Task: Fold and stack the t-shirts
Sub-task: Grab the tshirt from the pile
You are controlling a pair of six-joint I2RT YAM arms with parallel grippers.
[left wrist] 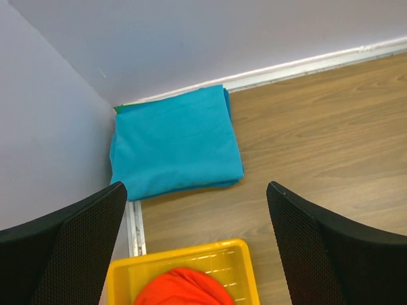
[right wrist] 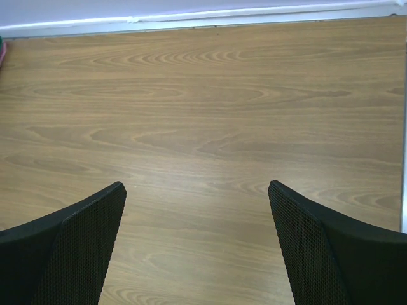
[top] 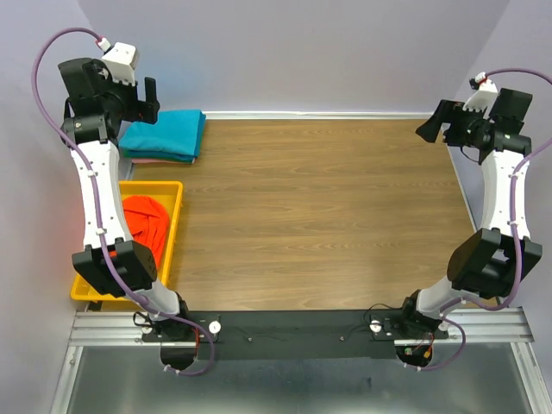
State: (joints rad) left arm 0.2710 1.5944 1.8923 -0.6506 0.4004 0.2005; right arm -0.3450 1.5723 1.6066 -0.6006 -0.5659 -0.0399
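Observation:
A teal t-shirt (top: 166,134) (left wrist: 175,143) lies folded at the table's back left corner. A pale pink t-shirt (top: 164,159) shows as a thin edge beneath it. Crumpled in the yellow tray (top: 176,216) (left wrist: 245,254) is the orange-red t-shirt (top: 145,221) (left wrist: 184,289). My left gripper (top: 151,95) (left wrist: 196,185) hangs open high above the teal shirt and the tray's far end, holding nothing. At the back right my right gripper (top: 433,122) (right wrist: 196,184) is also open and empty, raised over the bare wooden table (right wrist: 210,127).
Lilac walls close in the table on the left, back and right. The yellow tray sits along the left edge, near the left arm's lower links. A metal rail (top: 302,323) with both arm bases runs along the near edge.

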